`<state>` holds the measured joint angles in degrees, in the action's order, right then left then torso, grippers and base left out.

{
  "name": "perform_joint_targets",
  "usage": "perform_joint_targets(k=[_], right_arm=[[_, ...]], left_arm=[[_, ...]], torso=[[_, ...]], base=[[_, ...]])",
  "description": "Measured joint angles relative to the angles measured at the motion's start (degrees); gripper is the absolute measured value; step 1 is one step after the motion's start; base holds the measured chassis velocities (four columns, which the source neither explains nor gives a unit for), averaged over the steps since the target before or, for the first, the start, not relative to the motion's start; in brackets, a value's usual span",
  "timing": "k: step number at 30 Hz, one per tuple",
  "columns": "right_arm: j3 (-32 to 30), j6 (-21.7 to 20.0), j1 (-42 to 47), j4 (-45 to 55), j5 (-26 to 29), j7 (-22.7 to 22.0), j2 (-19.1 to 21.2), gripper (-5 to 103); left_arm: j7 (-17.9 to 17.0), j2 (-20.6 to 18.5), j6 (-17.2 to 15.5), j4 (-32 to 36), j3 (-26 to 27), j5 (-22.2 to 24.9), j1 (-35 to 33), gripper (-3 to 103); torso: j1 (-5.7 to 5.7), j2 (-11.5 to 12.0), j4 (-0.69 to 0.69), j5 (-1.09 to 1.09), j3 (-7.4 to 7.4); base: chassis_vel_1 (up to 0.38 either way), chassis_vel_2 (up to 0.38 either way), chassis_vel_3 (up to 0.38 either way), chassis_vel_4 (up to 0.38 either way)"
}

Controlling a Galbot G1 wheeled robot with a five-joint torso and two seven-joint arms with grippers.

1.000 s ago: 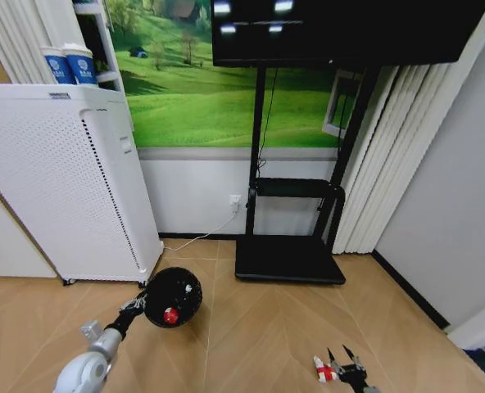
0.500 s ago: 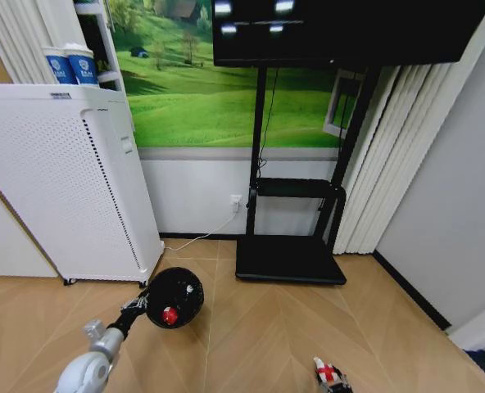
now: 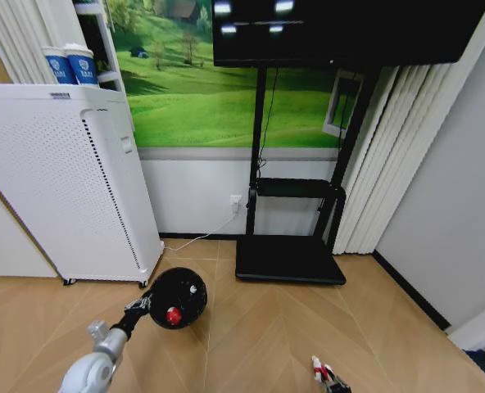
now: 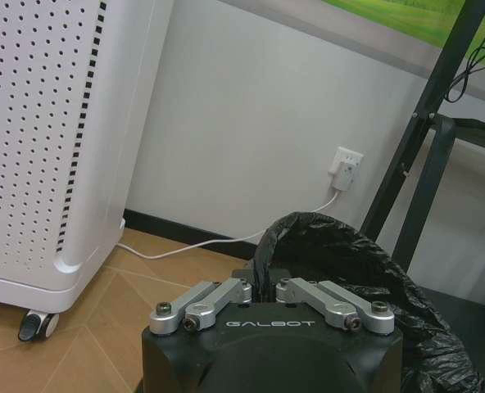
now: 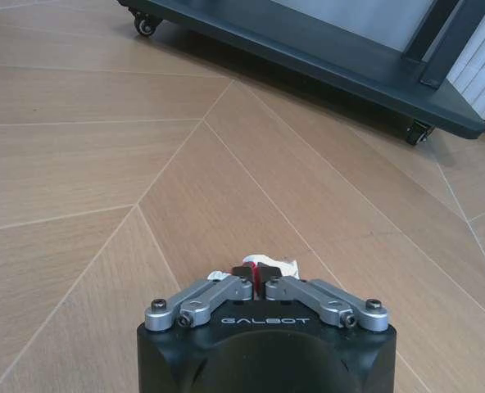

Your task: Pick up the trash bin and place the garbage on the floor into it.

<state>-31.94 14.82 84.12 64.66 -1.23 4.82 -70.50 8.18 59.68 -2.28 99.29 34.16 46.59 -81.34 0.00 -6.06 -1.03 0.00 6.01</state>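
Since a second ago, the right gripper (image 3: 337, 385) has dropped toward the bottom edge of the head view and now pinches a red-and-white piece of garbage (image 3: 323, 373) low and right of centre, over the floor (image 3: 251, 327). Its wrist camera shows the fingers (image 5: 226, 288) clamped on that piece (image 5: 263, 267). The trash bin (image 3: 175, 298) has shifted slightly right and sits lower left of centre, beside the white perforated appliance (image 3: 62, 180). Inside lie a red item (image 3: 174, 315) and a small white one (image 3: 192, 289). The left gripper (image 3: 138, 308) grips the bin's near rim, its fingers (image 4: 218, 293) closed over the black liner (image 4: 349, 262).
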Motion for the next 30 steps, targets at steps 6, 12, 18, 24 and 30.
perform_joint_targets(k=[6,12,18,24,30], right_arm=[[-0.09,0.60,0.14,0.27,0.68,-0.91,-0.42,0],[-0.28,0.67,0.41,1.18,1.25,-0.99,-0.39,0],[-0.36,0.98,0.50,1.58,1.58,-1.27,-0.36,0],[-2.18,2.11,3.77,12.53,6.51,-0.45,0.19,0],[-2.22,-2.09,8.44,30.86,12.13,0.41,1.35,0]], left_arm=[[-0.05,0.02,0.00,-0.02,-0.05,0.18,0.07,7],[-0.10,0.02,-0.02,-0.07,-0.24,0.21,0.19,7],[-0.11,0.03,-0.02,-0.09,-0.37,0.22,0.23,7],[-0.11,-1.70,0.00,-0.02,-3.61,-1.85,1.21,7],[0.65,-4.96,0.36,2.44,-8.24,-6.54,2.90,7]], torso=[[0.00,0.00,-0.01,0.01,0.00],[0.00,0.00,-0.01,0.01,0.01],[0.00,0.00,-0.01,0.01,0.01],[0.00,0.00,-0.01,-0.01,0.01],[0.00,0.00,0.00,-0.01,0.00]], base=[[0.000,0.000,0.000,0.000],[0.000,0.000,0.000,0.000],[0.000,0.000,0.000,0.000],[0.000,0.000,0.000,0.000],[0.000,0.000,0.000,0.000]])
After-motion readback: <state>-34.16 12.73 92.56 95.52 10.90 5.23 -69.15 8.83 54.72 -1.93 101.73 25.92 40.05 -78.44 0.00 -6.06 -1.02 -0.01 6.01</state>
